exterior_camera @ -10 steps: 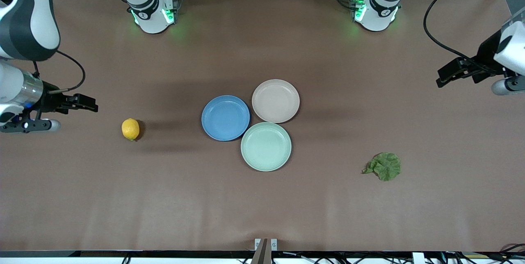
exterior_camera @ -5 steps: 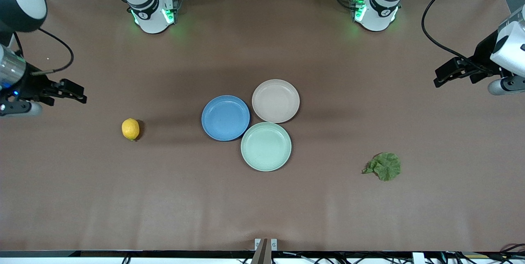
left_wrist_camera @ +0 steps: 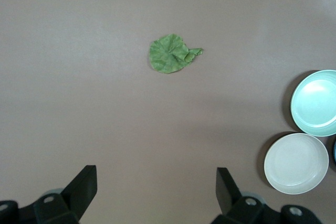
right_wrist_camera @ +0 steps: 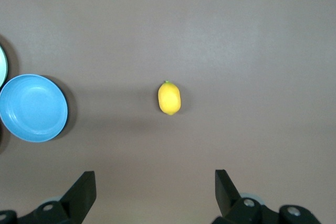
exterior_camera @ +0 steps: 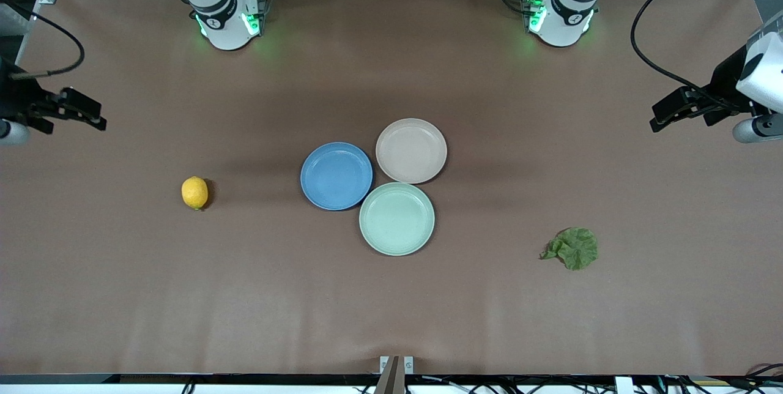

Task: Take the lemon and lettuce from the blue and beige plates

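A brown paper-covered surface (exterior_camera: 391,308) fills the scene, with the arms' bases along its farthest edge. Nearest the front camera, toward the left arm's end, lies the wrinkled dark green lettuce leaf (exterior_camera: 574,248), flat on the bare surface; it looks light, limp and easily torn, so pinching it gently at its ruffled edge seems best. A little farther sits the pale mint-green round plate (exterior_camera: 397,218), then the small smooth yellow lemon (exterior_camera: 194,192) toward the right arm's end, firm and likely slippery, best gripped across its narrow middle. The medium-blue round plate (exterior_camera: 336,175) and the pale beige round plate (exterior_camera: 411,150) touch the mint one; all three are empty. The left gripper (exterior_camera: 670,112) and right gripper (exterior_camera: 76,112) hover over opposite ends of the surface, jaws spread wide, holding nothing.
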`<action>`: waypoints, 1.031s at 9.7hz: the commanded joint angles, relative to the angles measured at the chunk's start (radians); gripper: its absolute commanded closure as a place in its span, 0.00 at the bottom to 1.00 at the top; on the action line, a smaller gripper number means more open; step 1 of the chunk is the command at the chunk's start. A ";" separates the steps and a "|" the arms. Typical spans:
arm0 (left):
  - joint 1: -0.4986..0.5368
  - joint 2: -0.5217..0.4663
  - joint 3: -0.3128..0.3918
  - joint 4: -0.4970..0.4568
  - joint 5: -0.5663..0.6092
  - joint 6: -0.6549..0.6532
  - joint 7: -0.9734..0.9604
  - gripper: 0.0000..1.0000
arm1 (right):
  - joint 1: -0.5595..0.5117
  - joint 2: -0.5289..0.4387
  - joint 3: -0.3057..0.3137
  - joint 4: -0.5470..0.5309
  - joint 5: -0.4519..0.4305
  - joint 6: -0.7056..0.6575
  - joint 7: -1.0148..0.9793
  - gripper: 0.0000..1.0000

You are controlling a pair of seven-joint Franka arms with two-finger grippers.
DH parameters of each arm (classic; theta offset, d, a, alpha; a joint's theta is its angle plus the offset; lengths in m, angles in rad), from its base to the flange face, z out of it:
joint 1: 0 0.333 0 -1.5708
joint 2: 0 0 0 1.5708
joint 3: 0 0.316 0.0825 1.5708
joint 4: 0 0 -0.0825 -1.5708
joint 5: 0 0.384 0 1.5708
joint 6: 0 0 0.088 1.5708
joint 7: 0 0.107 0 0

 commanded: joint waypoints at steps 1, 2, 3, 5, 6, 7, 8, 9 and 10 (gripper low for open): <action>0.004 -0.009 -0.006 -0.005 0.023 0.003 0.098 0.00 | 0.020 -0.022 -0.019 0.012 -0.022 -0.042 0.022 0.00; 0.004 -0.009 -0.006 -0.005 0.023 0.003 0.101 0.00 | 0.056 -0.022 -0.045 0.014 -0.025 -0.040 0.023 0.00; 0.003 -0.009 -0.008 -0.006 0.023 0.002 0.098 0.00 | 0.066 -0.022 -0.052 0.014 -0.023 -0.036 0.034 0.00; 0.003 -0.010 -0.008 -0.009 0.025 0.002 0.096 0.00 | 0.044 -0.022 -0.051 0.018 -0.008 -0.042 0.041 0.00; 0.003 -0.013 -0.008 -0.017 0.025 0.000 0.096 0.00 | 0.038 -0.022 -0.049 0.018 -0.005 -0.040 0.041 0.00; 0.003 -0.016 -0.008 -0.022 0.025 0.002 0.096 0.00 | 0.037 -0.021 -0.048 0.017 -0.003 -0.034 0.041 0.00; 0.003 -0.018 -0.009 -0.022 0.025 0.002 0.095 0.00 | 0.035 -0.021 -0.048 0.017 -0.006 -0.034 0.043 0.00; 0.003 -0.019 -0.009 -0.022 0.025 0.002 0.091 0.00 | 0.037 -0.022 -0.048 0.017 -0.008 -0.043 0.051 0.00; 0.003 -0.021 -0.011 -0.022 0.025 0.002 0.087 0.00 | 0.035 -0.022 -0.048 0.018 -0.011 -0.078 0.072 0.00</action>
